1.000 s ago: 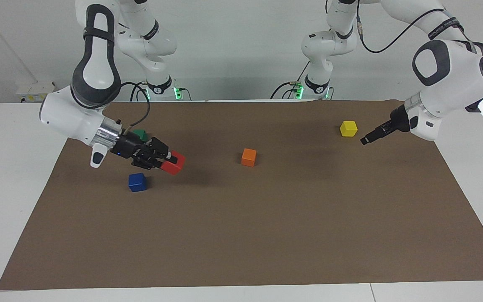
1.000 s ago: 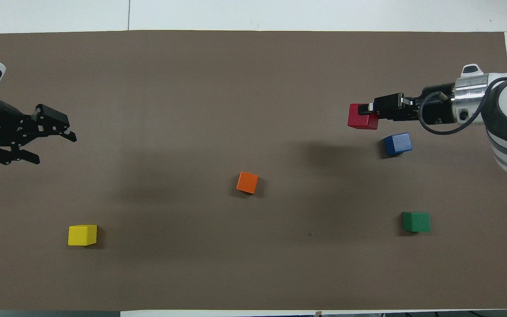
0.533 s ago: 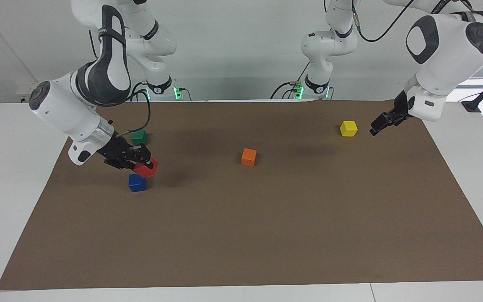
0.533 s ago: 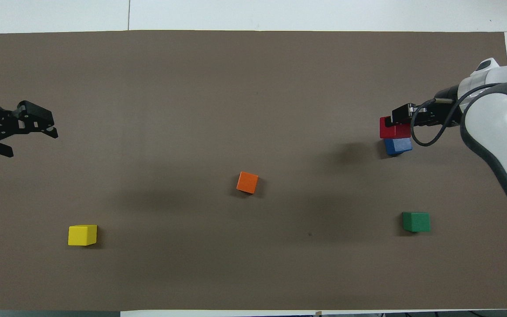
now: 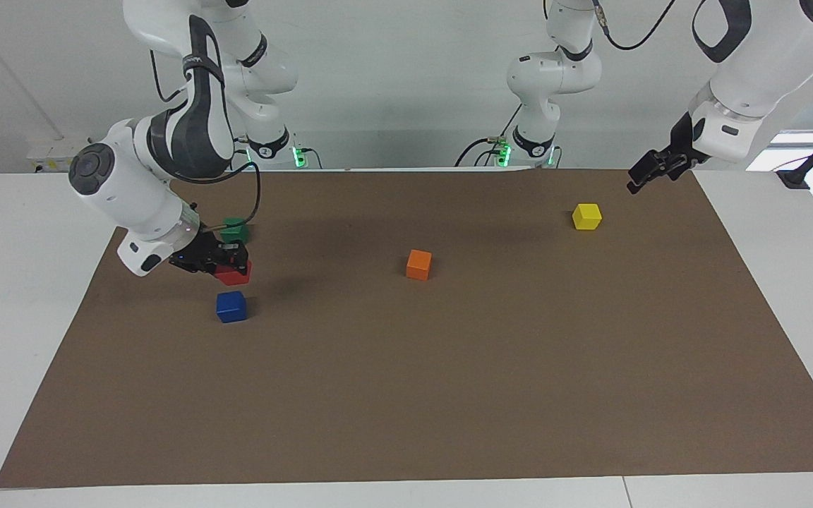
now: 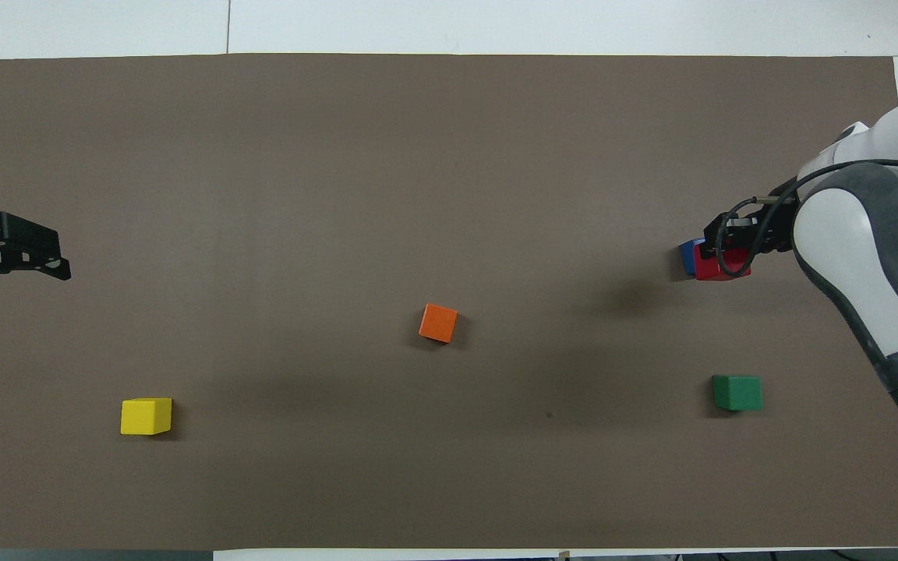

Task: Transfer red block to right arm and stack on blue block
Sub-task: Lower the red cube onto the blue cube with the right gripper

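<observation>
Lighting, as I logged it from my remote station: bright, even and diffuse from overhead, with a blown-out glare patch at the window edge by the left arm's end of the facing view. Shadows I noted were soft and smeared on the brown mat [image 6: 449, 156], the darkest beside the red block [image 6: 718, 265], with only thin ones hugging the orange block [image 5: 418, 264] and yellow block [image 5: 586, 216]. Focus held sharp across both views, with no motion blur and slight bowing at the overhead frame's edges.

We note the small red block [image 5: 234, 272] clamped in the right claw [image 5: 236, 266], raised in the air over the dark-blue block [image 5: 231, 307], which sits flat on the bench.
</observation>
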Controlling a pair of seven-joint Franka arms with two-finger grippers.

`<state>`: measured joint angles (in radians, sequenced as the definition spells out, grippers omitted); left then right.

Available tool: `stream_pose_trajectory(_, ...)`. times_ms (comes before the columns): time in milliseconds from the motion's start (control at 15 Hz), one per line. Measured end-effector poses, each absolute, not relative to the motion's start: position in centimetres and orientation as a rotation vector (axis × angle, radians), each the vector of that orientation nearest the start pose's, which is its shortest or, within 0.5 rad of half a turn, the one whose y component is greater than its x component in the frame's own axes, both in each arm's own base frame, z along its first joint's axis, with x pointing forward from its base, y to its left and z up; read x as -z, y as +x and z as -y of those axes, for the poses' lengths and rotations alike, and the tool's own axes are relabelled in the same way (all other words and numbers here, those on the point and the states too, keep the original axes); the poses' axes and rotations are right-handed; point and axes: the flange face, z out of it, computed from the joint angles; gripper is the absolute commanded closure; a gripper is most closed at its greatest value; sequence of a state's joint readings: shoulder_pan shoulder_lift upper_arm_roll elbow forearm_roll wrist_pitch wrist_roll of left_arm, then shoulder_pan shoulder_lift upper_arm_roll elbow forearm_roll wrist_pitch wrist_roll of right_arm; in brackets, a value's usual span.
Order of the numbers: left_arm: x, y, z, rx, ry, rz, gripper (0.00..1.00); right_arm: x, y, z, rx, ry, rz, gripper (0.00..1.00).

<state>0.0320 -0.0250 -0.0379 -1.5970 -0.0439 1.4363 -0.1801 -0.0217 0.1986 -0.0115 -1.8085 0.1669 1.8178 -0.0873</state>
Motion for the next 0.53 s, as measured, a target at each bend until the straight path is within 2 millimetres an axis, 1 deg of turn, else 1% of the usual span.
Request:
stream_pose_trajectory(133,-61.5,53.1,0.8,-0.220,-3.160,0.203,0.00,-41.4,59.5,1.0,-0.277,-2.984,0.013,1.00)
stream_pose_trajectory(400,-61.4,53.1,1.0,-0.221,-3.163,0.173,0.00,-40.7,60.8,3.2,-0.280,-3.031,0.081,1.00)
stream_pose_trajectory(533,-61.4,53.2,1.3,-0.213,-3.165,0.158,0.00,-40.2,61.3,3.9,-0.280,-3.060,0.131,1.00)
